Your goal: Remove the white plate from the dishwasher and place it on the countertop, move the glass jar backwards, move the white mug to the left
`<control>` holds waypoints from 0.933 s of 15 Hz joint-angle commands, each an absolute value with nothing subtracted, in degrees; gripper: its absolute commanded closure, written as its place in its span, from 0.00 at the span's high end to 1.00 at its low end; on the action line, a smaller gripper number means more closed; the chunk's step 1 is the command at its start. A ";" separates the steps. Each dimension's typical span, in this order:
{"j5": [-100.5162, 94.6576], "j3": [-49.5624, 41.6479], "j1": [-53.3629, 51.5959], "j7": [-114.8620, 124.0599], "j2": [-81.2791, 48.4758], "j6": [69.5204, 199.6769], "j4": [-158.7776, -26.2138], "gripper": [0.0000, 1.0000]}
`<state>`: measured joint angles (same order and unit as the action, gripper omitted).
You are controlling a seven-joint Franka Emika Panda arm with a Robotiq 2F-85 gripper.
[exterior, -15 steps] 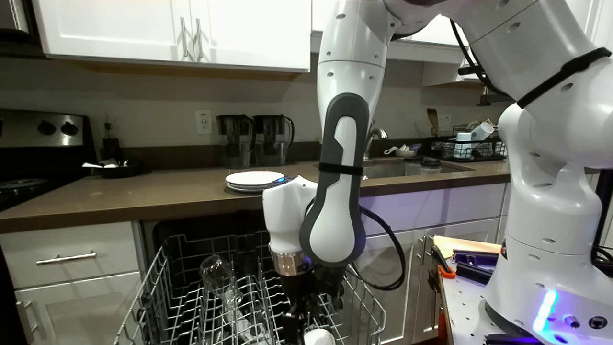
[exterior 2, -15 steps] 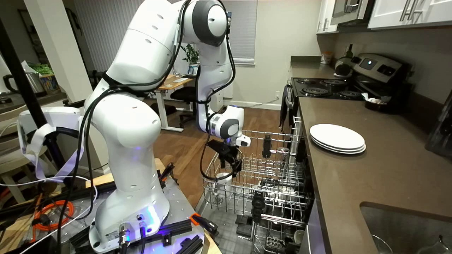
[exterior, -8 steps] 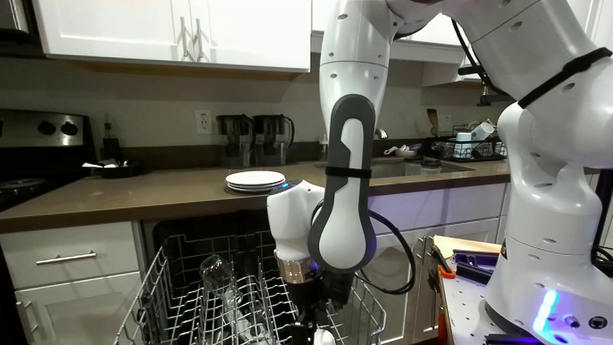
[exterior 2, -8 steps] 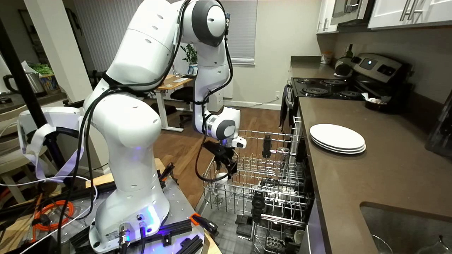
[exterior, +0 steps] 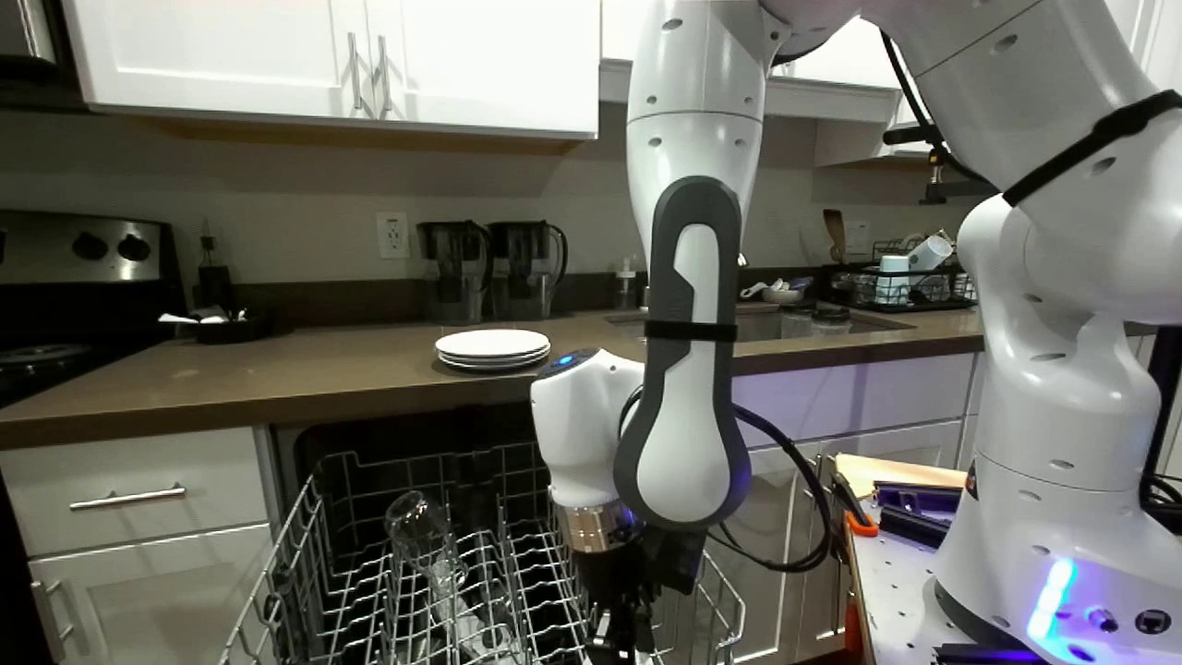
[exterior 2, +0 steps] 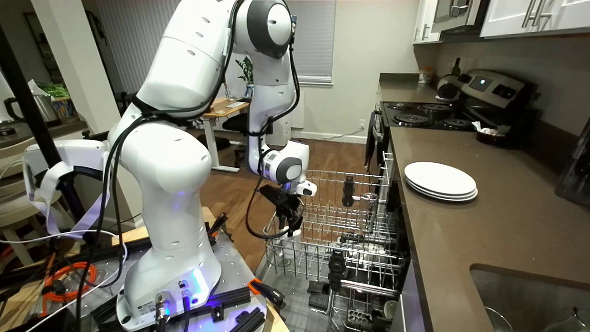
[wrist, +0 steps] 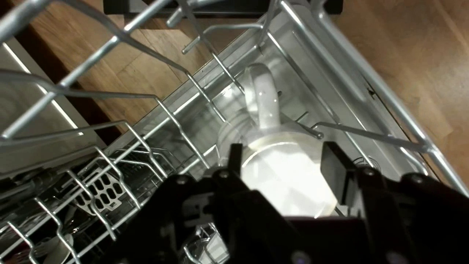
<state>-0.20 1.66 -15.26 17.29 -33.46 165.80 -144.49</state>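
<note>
Home kitchen, far as I can see from here: stove (exterior 2: 417,117), sink (exterior 2: 530,283), white cupboards (exterior: 231,55), open dishwasher (exterior 2: 295,290), two water jugs (exterior: 522,259); wood floor (exterior 2: 233,200); further off, potted plant (exterior 2: 245,71), slatted blinds (exterior 2: 133,41).

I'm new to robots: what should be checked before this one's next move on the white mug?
1. Gripper open: ok, its fingers stand apart.
2. White mug between them: ok, in the wrist view.
3. Handle out of the way: ok, it points away from the fingers.
4. Room between fingers and mug: cannot tell.
5. Fingers clear of the rack: cannot tell; the gripper hides part of it.
6. White plates on the countertop: ok, stacked there.
</note>
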 commanded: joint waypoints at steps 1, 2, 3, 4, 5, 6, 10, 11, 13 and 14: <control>2.09 1.54 -16.28 18.58 -31.35 166.73 -147.33 0.47; 2.23 1.50 -16.31 18.69 -31.11 166.68 -147.56 0.51; 2.31 1.40 -16.43 18.81 -30.95 166.56 -147.68 0.55; 2.31 1.32 -16.55 19.01 -30.82 166.41 -147.78 0.62; 2.30 1.26 -16.70 19.31 -30.71 166.17 -147.90 0.74; 2.30 1.23 -16.84 19.62 -30.56 166.03 -148.10 0.81; 2.41 1.21 -17.11 20.50 -30.39 165.92 -148.95 0.91; 2.43 1.26 -17.13 20.61 -30.38 165.93 -149.05 0.84; 2.44 1.37 -17.09 20.63 -30.49 166.03 -149.20 0.60; 2.46 1.47 -17.04 20.53 -30.60 166.10 -149.22 0.57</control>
<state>0.48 1.67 -15.69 19.72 -32.60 165.85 -147.17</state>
